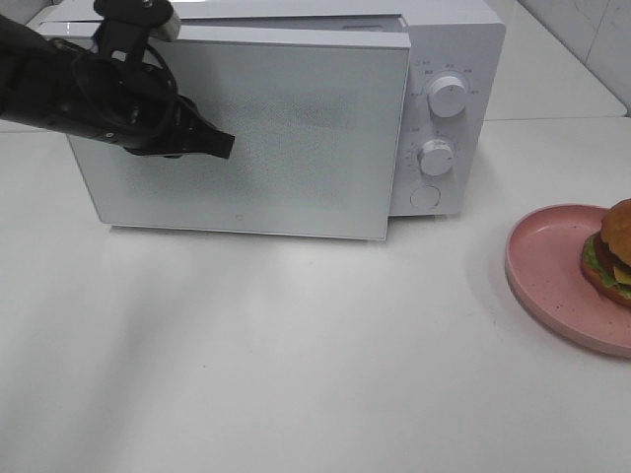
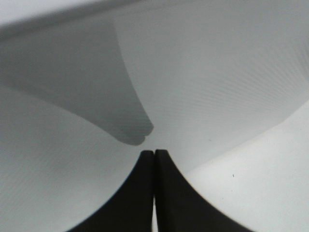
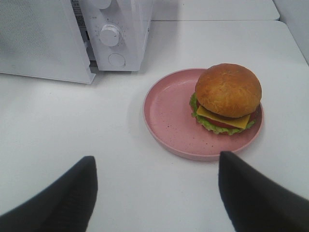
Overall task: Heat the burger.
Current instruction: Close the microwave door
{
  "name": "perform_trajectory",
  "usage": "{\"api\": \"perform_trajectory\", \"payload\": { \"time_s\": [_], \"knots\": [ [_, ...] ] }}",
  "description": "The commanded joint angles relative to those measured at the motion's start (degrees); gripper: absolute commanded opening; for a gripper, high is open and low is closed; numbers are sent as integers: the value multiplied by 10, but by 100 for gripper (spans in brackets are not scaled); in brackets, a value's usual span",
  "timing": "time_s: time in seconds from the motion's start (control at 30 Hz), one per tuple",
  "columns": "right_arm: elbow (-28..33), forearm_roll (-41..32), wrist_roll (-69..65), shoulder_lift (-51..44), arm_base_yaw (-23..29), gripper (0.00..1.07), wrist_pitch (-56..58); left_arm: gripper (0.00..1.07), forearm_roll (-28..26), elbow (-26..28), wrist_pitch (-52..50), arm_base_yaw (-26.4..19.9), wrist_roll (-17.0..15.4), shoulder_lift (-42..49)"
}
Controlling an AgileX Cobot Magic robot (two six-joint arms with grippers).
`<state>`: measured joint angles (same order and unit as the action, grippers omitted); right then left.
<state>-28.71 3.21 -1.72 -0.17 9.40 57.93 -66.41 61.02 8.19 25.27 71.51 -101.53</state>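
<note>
The burger sits on a pink speckled plate at the table's right edge, partly cut off in the exterior view. My right gripper hovers open a short way in front of the plate, holding nothing; the exterior view does not show it. My left gripper is shut, its tips right at the white front of the microwave door, towards the door's left side. The door stands slightly ajar, its right edge out in front of the control panel.
The white microwave stands at the back of the white table, with two knobs and a round button on its right panel. A tiled wall rises at the back right.
</note>
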Motion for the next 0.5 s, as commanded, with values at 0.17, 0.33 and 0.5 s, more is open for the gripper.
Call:
{"api": "perform_trajectory", "payload": {
  "time_s": [0.17, 0.33, 0.5],
  "knots": [
    [2, -1, 7, -15, -1, 67, -6, 0, -13, 80, -7, 28, 2, -66],
    [2, -1, 7, -15, -1, 67, -6, 0, -15, 136, -6, 38, -11, -107],
    [2, -1, 7, -15, -1, 67, -6, 0, -15, 190, -7, 45, -39, -143]
  ]
}}
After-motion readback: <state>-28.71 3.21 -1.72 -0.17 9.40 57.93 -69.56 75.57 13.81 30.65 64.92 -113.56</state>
